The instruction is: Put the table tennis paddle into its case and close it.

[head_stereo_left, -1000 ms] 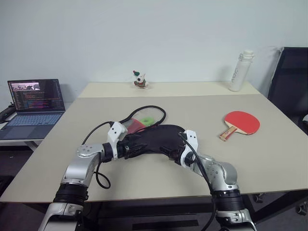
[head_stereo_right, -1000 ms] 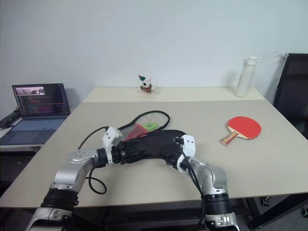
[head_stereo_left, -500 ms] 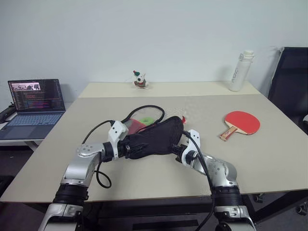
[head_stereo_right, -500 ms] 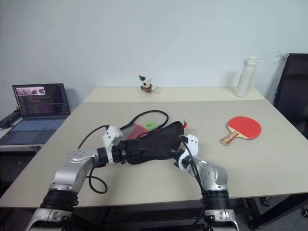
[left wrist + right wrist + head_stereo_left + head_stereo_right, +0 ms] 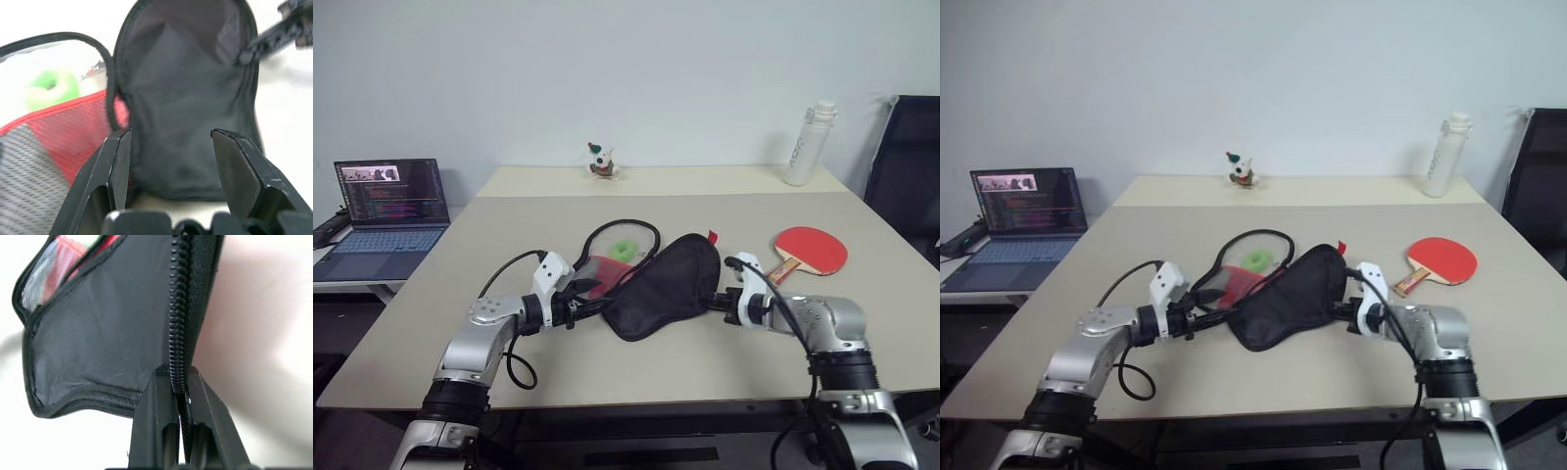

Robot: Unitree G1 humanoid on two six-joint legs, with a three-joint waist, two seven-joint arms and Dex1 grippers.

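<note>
Nearest the robot, the right pincer (image 5: 180,390) was clamped tight on the zip edge of the case (image 5: 661,289), its two fingers pressed together with the black zipper teeth running between them. The left pincer (image 5: 168,142) stood partly open at the other end, its fingers either side of the black panel; whether they pressed on the fabric or only flanked it could not be told. Between the two, the case was lifted and spread, the black face tented up and the red mesh face (image 5: 597,266) lying on the tabletop (image 5: 705,362) with a green patch showing through the opened loop of zip. The step in hand looked like opening and holding the case – the paddle (image 5: 810,249) was not yet in it, and lay flat, red face up, beyond the right pincer and near it, handle toward the case. The next move would likely call for one pincer to let go and fetch the paddle while the other kept the mouth of the case wide enough to take the round blade – the handle is the obvious place to grip. Farther back stood a laptop (image 5: 389,192) at the left, a small toy figure (image 5: 598,162) and a white bottle (image 5: 807,144).
</note>
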